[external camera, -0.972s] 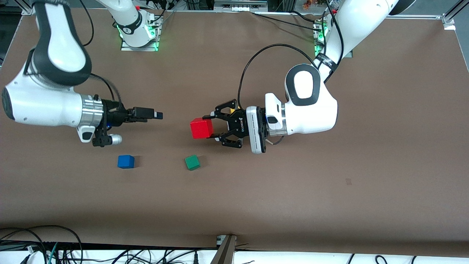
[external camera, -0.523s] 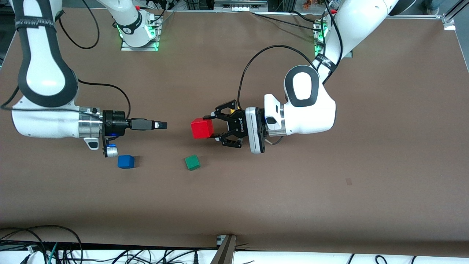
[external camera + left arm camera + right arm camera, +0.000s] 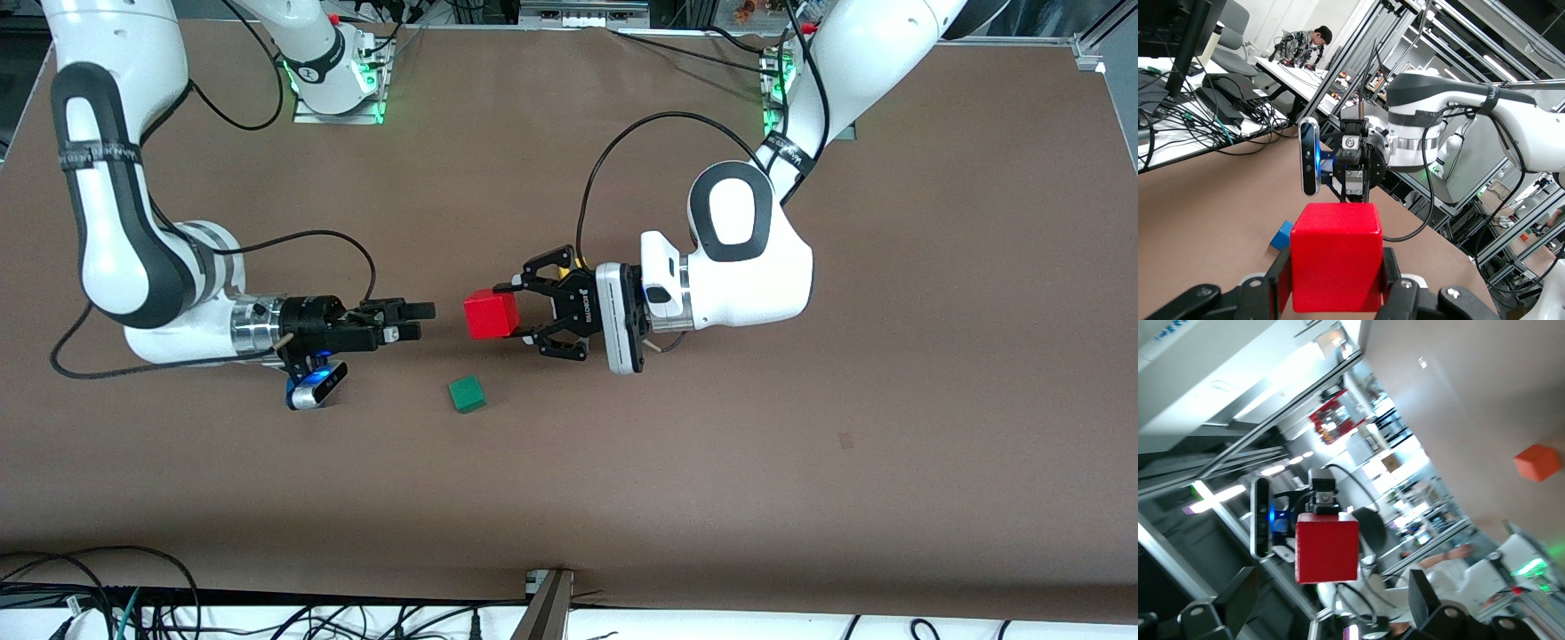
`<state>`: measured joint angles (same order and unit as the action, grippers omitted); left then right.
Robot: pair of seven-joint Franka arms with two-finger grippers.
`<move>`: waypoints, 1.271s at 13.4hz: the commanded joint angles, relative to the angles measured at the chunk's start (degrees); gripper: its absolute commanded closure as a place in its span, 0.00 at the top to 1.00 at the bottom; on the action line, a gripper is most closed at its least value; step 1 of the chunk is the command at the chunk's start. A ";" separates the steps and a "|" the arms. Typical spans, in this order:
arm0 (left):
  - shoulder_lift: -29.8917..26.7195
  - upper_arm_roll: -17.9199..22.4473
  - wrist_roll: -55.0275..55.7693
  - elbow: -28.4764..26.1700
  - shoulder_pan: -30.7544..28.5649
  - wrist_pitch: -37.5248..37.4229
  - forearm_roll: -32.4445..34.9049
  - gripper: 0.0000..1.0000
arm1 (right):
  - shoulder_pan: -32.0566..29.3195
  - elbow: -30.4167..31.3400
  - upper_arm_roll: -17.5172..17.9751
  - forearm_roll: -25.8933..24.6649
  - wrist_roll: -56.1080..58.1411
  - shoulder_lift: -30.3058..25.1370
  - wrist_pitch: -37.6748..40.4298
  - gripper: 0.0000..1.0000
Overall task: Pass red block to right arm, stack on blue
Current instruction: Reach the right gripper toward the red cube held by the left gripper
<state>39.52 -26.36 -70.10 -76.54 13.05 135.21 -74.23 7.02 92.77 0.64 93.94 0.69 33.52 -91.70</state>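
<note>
Taking the red block (image 3: 490, 315) as our landmark, we see the green cube (image 3: 467, 394) nearest the front camera, resting on the brown table (image 3: 933, 373) with bare surface all round it. The blue cube (image 3: 1281, 235) shows in the left wrist view as a corner on the table below the right arm (image 3: 116, 258); in the front view that arm's small blue-lit camera (image 3: 316, 389) covers it.

The red block is held up over the middle of the table, the left gripper (image 3: 519, 314) clamped on it, one finger on each of two opposed sides. The face turned toward the right arm's end is uncovered.

The right gripper (image 3: 416, 321) hangs level with the block, on its right-arm side, fingers parted wide and pointing at it, with a clear gap of air between fingertips and block. In the right wrist view an orange cube (image 3: 1538, 463) lies on the table, well apart from the block.

The table edges lie well away from both grippers.
</note>
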 commanded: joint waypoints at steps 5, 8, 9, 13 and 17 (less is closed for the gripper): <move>0.65 0.00 -2.23 0.69 1.10 1.19 -2.14 0.00 | 4.14 -1.10 0.59 10.73 0.37 2.42 0.73 1.00; 0.65 0.00 -2.23 0.69 1.10 1.19 -2.14 0.00 | 4.41 -1.10 0.59 11.00 0.46 3.04 0.73 1.00; 0.65 0.00 -2.23 0.69 1.10 1.19 -2.14 0.00 | 4.41 -1.10 0.68 11.00 0.46 3.13 0.73 1.00; 0.74 0.08 -2.23 0.69 1.10 1.19 -2.06 0.00 | 4.41 -1.10 0.68 11.00 1.77 4.18 0.73 0.99; 0.74 0.08 -2.23 0.69 1.19 1.19 -2.06 0.00 | 4.49 -1.19 0.68 11.09 1.86 4.27 0.73 0.92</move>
<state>40.17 -26.38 -70.27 -76.46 13.80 135.83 -74.23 11.39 92.43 1.24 103.47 1.59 37.21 -91.06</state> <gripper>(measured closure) 0.441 0.026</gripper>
